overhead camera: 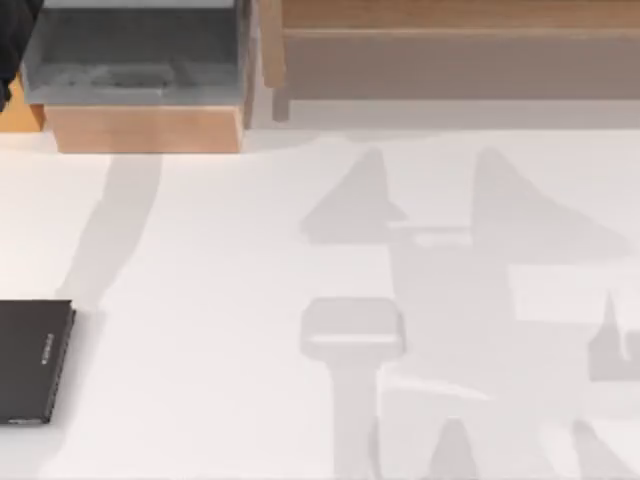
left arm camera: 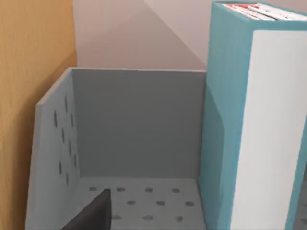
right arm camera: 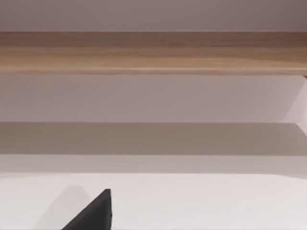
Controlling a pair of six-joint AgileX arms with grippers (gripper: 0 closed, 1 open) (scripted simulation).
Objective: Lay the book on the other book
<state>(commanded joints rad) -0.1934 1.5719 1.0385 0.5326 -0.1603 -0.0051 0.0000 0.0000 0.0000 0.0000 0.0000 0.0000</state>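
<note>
The teal book (left arm camera: 240, 124) stands upright in a grey perforated bin (left arm camera: 139, 124), its long axis vertical, directly ahead of the left end effector (left arm camera: 93, 213), which is judged the nearer arm. The black book (overhead camera: 32, 362) lies flat at the table's (overhead camera: 220, 330) left edge. The right end effector (right arm camera: 93, 213) faces a wooden shelf (right arm camera: 153, 51). Whether either end effector is open or closed cannot be told.
</note>
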